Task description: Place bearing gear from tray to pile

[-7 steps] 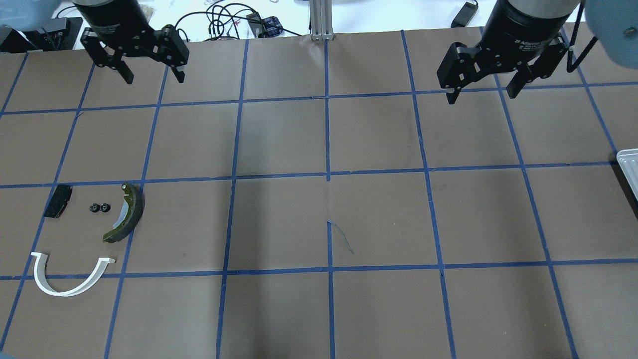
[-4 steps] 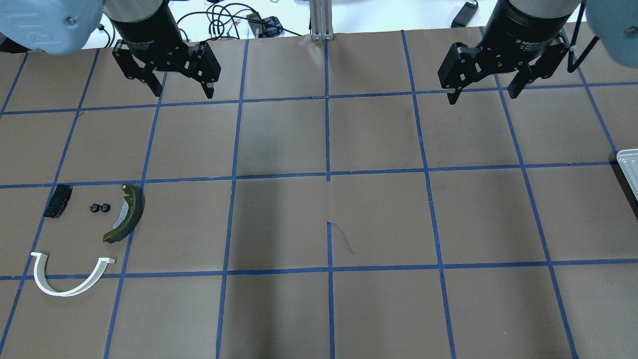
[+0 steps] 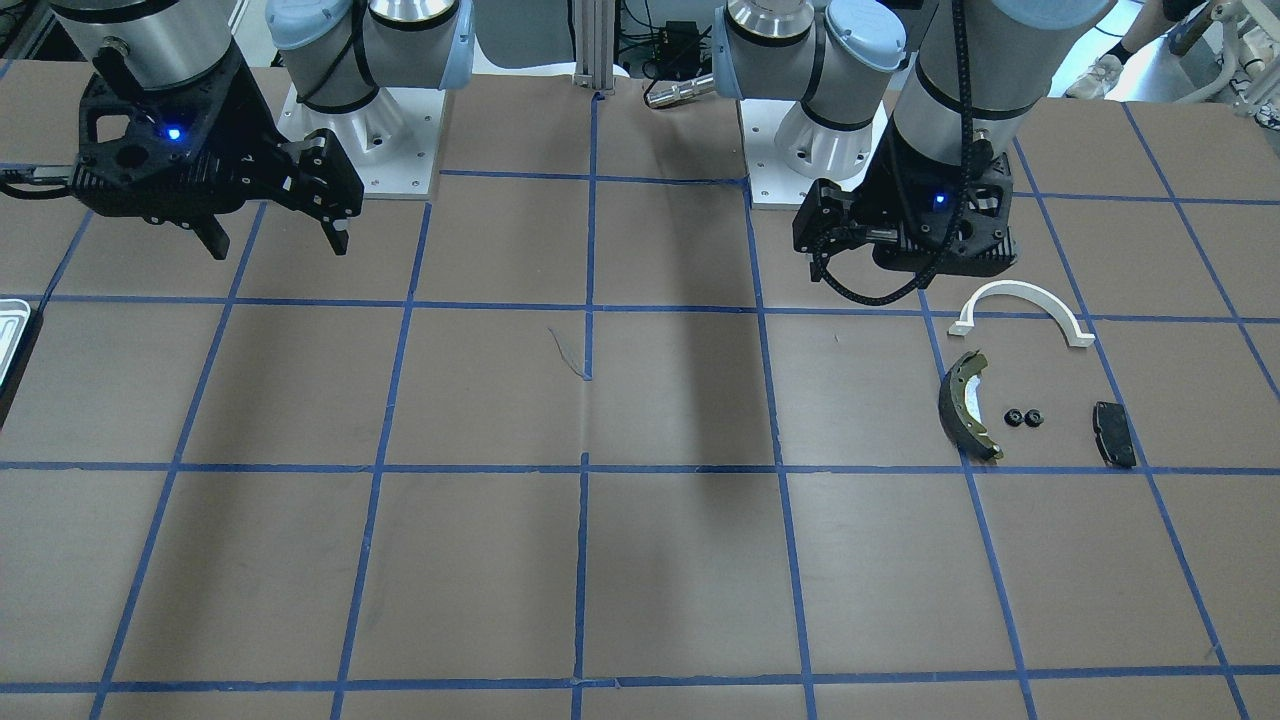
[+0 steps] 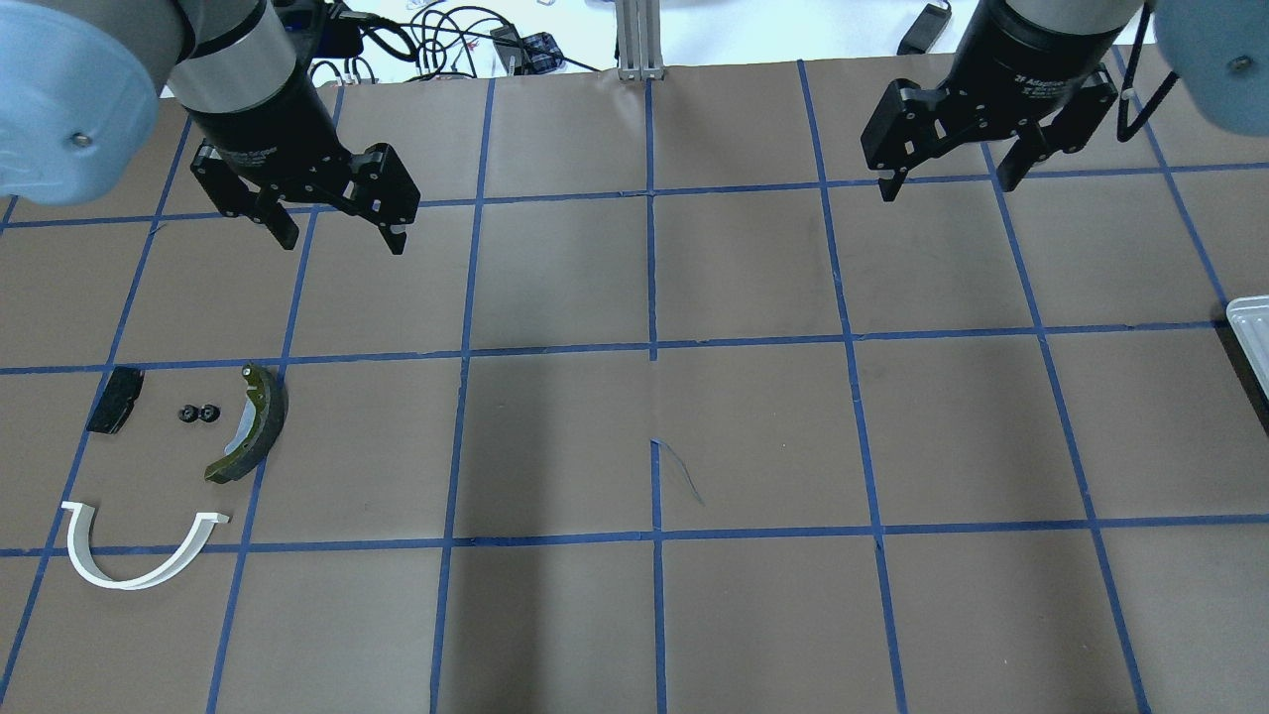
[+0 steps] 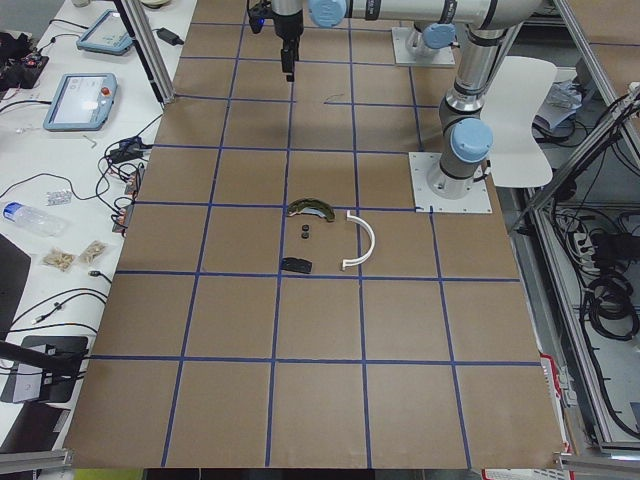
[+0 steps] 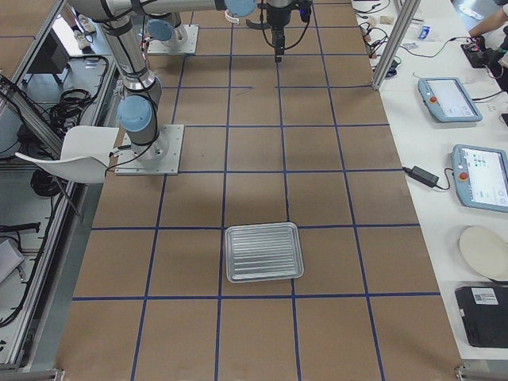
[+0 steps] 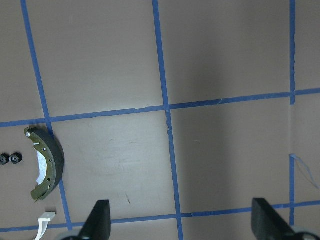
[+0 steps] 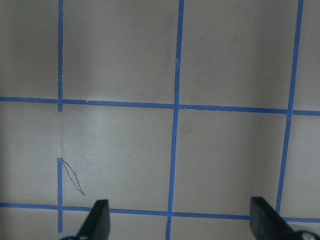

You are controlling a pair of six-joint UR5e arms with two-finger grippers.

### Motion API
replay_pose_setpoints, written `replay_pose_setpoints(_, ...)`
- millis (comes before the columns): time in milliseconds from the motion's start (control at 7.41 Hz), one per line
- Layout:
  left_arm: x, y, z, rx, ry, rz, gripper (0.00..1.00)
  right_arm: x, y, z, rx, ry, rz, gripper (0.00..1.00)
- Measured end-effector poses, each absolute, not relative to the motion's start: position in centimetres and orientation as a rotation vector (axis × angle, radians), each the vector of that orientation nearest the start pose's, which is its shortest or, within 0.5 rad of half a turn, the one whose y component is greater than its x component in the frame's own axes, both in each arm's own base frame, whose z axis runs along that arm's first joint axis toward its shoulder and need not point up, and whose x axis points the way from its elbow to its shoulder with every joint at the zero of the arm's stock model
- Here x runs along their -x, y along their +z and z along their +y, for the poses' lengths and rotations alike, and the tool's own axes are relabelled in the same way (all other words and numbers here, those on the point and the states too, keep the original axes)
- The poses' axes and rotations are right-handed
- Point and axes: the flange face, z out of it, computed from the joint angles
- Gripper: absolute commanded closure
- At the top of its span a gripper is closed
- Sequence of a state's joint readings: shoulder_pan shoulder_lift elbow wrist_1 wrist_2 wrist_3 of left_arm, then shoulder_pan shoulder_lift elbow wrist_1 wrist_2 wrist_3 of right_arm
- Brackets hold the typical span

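Two small black bearing gears [image 4: 198, 415] lie side by side on the table between the black pad [image 4: 115, 400] and the brake shoe [image 4: 266, 421]. The white semicircular bracket [image 4: 124, 583] lies nearer the front. These parts form the pile at the left. The silver tray [image 4: 1251, 337] shows at the right edge, and in the exterior right view the tray [image 6: 263, 252] holds nothing. My left gripper [image 4: 342, 243] is open and empty, above the table behind the pile. My right gripper [image 4: 947, 190] is open and empty at the far right.
Brown paper with a blue tape grid covers the table [image 4: 654, 436]. Cables and a metal post [image 4: 639, 40] lie beyond the far edge. The arm bases [image 3: 360, 140] stand at the robot's side. Tablets [image 6: 476, 175] rest on a side table.
My left gripper has moved right and then toward the near side of the table, closer to the pile. My right gripper has shifted only slightly. Both stay open.
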State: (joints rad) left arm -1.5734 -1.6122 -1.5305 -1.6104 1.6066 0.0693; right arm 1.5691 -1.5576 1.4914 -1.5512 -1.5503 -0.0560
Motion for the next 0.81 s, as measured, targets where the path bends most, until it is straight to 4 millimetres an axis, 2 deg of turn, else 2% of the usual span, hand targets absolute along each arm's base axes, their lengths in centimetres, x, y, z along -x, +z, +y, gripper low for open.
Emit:
replay_pose_setpoints(270,12.08,48.26,-50.17,-0.081,0.069,3.110,0.00,-13.52,51.82,-50.29,0.077,-0.087,3.119,0.00)
replay_pose_setpoints(810,11.92,47.88,-49.59,-0.078,0.068,3.108,0.00,-13.52,51.68,-50.30,0.075,-0.087,3.123,0.00)
